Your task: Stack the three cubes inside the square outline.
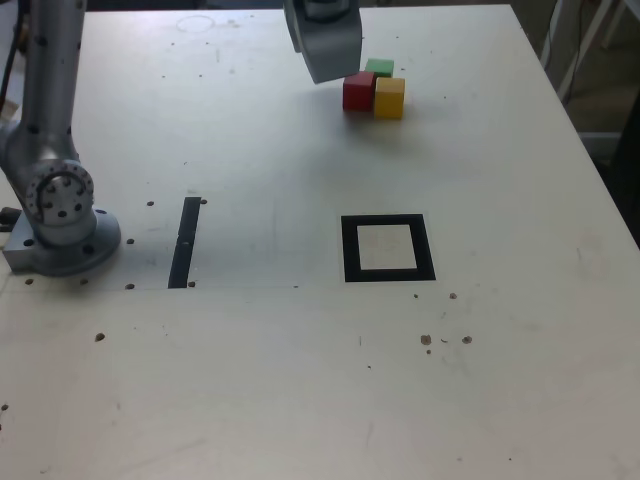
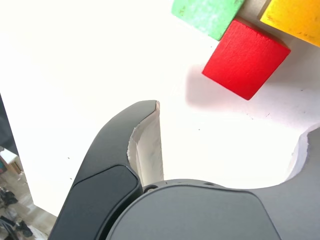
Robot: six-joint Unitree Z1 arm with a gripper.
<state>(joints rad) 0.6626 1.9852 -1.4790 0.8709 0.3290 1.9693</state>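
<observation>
Three cubes sit clustered on the white table at the far side. In the exterior view the red cube [image 1: 359,91] sits just beside the yellow cube [image 1: 389,97], with the green cube [image 1: 379,67] just behind them. My gripper [image 1: 322,66] hovers just to the exterior view's left of the cluster. In the wrist view my gripper [image 2: 235,120] is open, with bare table between its dark fingers [image 2: 145,135]. The red cube [image 2: 246,59], green cube [image 2: 207,12] and yellow cube [image 2: 295,17] lie just beyond the fingertips. The square outline [image 1: 388,274], black with a pale inside, holds nothing and lies nearer the camera.
The arm's grey base [image 1: 60,215] stands at the exterior view's left. A thin black strip [image 1: 184,242] lies on the table [image 1: 300,380] between the base and the outline. The table's right edge runs several cube widths from the cubes.
</observation>
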